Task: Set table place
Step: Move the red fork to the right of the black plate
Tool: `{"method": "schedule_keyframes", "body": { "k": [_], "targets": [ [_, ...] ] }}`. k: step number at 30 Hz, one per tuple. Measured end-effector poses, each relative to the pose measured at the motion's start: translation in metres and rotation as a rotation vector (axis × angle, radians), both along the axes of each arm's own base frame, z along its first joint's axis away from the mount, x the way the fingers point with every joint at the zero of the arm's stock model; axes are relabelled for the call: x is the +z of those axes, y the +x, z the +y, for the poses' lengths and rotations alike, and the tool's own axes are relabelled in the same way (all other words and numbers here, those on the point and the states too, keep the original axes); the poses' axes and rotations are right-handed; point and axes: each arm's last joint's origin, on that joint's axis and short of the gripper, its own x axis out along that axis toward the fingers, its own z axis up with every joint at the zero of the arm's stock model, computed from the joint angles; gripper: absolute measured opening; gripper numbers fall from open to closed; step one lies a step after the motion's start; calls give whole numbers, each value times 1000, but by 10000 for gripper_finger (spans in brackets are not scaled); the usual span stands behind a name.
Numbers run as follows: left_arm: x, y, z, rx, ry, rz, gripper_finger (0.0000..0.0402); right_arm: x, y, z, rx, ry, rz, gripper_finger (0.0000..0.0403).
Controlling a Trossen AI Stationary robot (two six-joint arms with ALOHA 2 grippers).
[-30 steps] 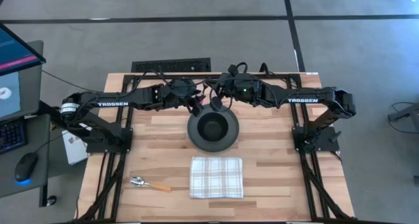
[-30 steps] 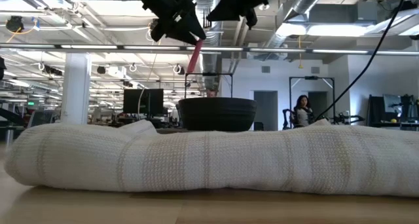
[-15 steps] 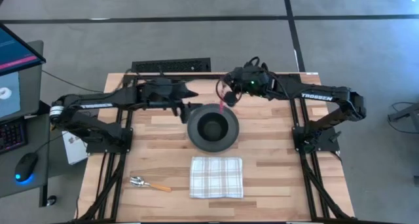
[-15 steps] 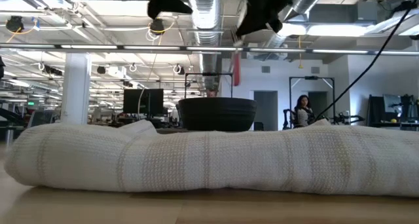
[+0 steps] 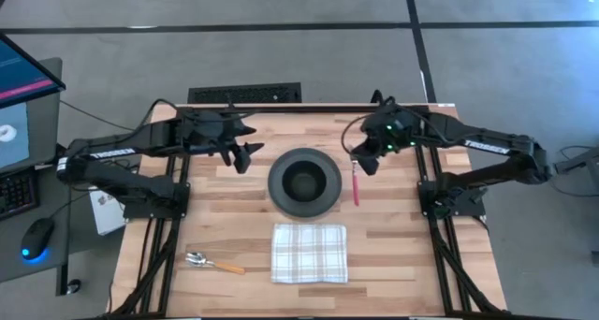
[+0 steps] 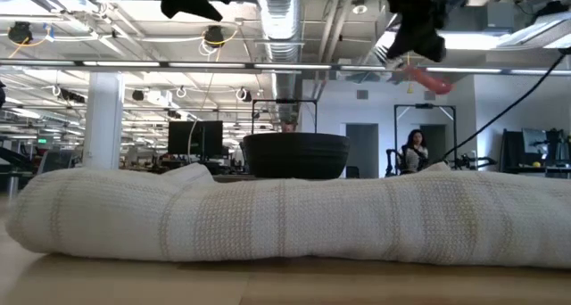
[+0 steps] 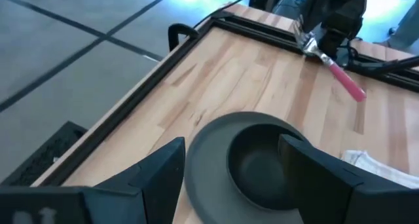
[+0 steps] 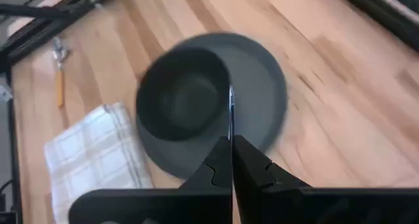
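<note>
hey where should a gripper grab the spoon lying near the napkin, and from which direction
Take the spoon by its orange handle, coming straight down from above. It lies flat on the table, handle pointing toward the napkin, so the jaws should close across the slim handle, clear of the rounded metal bowl end.

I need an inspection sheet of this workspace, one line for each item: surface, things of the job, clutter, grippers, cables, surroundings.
Surface: wooden table with a black rail frame.
Things of the job: black bowl sits on the dark plate at the middle; checked napkin lies flat near the front edge; spoon lies beside the napkin; pink-handled fork is off the table, beside the plate.
Clutter: nothing seen.
Grippers: right gripper shut on the fork's metal end; left gripper open and empty, on the plate's other side.
Cables: black cables loop over both arms.
Surroundings: desk with monitor and mouse beside the table; a person far behind.
</note>
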Motion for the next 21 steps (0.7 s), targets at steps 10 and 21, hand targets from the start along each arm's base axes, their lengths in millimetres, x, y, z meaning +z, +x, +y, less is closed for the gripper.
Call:
{"method": "schedule_keyframes", "body": {
  "k": [10,21],
  "targets": [
    [-6,5,1,1,-4,25,236,-67,-19,-14,-97,127,-41,16],
    [-6,5,1,22,-37,5,236,-122,-26,-35,-122,177,6,16]
  ]
}}
